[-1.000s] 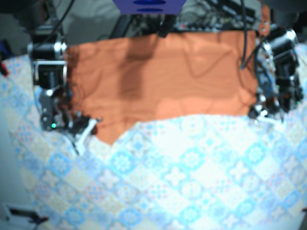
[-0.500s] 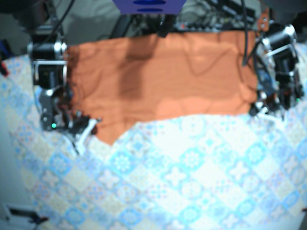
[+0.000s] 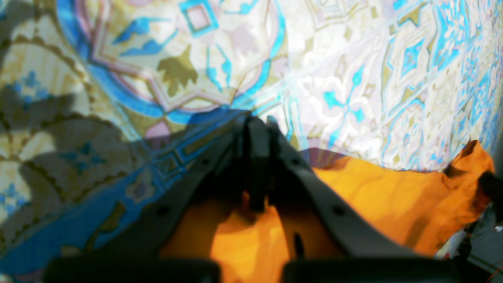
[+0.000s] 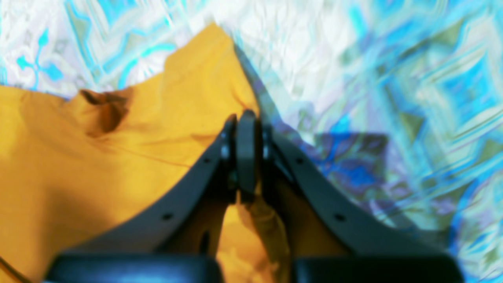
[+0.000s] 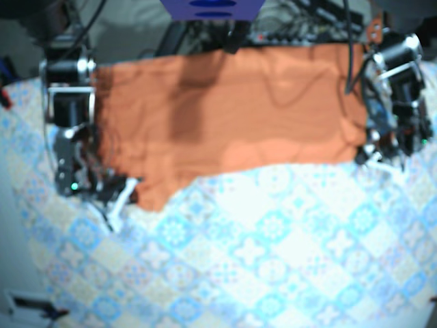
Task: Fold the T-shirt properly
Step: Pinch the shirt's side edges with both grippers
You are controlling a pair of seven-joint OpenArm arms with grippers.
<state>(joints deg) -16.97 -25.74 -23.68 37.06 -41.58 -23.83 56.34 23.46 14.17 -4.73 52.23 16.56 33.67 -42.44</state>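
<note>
Tablecloth (image 5: 273, 260) in a blue tile pattern fills the near half of the table. Where it ends, the near edge of the orange T-shirt (image 5: 225, 116) begins, and an arm sits at each end of that edge. The right gripper (image 4: 244, 118) has its jaws pressed together on a bunched fold of orange cloth beside a pointed corner. The left gripper (image 3: 255, 124) is likewise closed, with orange fabric pinched between its fingers at the opposite end. In the base view the right arm's corner lies nearer than the left's, so the held edge runs slanted. Beyond the grippers the shirt spreads flat, with a few soft wrinkles, to the table's far side, where cables and gear sit. The step in hand looks like carrying this edge for a fold. It would go best if both arms rise together to the same height and hold the edge lightly taut between them. They should then bring it level before moving, travel equally, and release only once edge lies on edge.
</note>
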